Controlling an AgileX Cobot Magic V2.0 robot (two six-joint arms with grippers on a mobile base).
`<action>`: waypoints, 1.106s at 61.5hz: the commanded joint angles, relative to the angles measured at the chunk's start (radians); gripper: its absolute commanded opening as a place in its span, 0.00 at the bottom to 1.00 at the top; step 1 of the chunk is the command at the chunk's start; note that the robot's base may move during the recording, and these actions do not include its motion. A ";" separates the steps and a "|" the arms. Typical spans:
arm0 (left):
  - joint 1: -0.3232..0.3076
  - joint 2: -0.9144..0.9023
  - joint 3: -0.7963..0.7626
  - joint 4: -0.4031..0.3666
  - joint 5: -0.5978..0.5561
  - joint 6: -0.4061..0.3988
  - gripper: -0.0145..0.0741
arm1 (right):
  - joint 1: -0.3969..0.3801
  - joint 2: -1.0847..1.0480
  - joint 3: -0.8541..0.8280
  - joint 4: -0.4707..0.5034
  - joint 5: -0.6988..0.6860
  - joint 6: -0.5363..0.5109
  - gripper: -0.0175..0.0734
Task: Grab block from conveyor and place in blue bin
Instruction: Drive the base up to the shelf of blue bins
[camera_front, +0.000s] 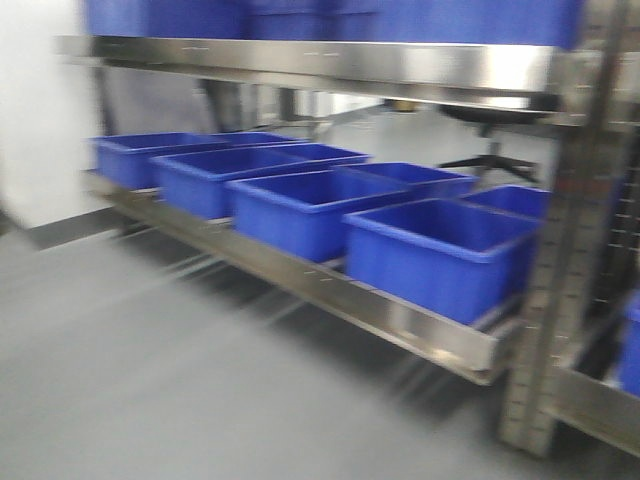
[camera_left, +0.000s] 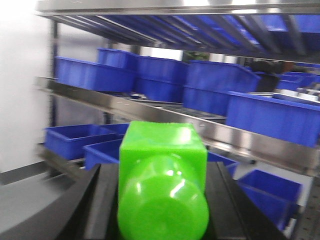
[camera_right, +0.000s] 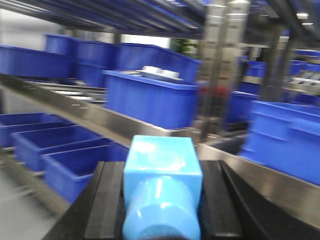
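Observation:
My left gripper (camera_left: 162, 200) is shut on a bright green block (camera_left: 162, 175), a cube with a rounded stud facing the camera, gripped between black pads (camera_left: 102, 200). A light blue block (camera_right: 162, 175) of the same shape sits clamped in my right gripper (camera_right: 162, 200), which is shut on it. Open blue bins (camera_front: 440, 250) stand in a row on the low steel shelf, seen in the front view, and neither gripper shows there. The blocks are held in front of the rack, above floor level. The conveyor is out of view.
A steel rack (camera_front: 400, 320) with an upper shelf (camera_front: 320, 65) carries more blue bins (camera_left: 200, 85). An upright steel post (camera_front: 560, 250) stands at the right. Grey floor (camera_front: 150, 380) lies in front of the rack. All views are motion-blurred.

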 joint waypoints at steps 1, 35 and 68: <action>-0.008 -0.006 0.000 -0.005 -0.018 0.002 0.04 | 0.005 -0.006 0.001 -0.008 -0.024 -0.008 0.01; -0.008 -0.006 0.000 -0.005 -0.018 0.002 0.04 | 0.005 -0.006 0.001 -0.008 -0.024 -0.008 0.01; -0.008 -0.006 0.000 -0.005 -0.018 0.002 0.04 | 0.005 -0.006 0.001 -0.008 -0.024 -0.008 0.01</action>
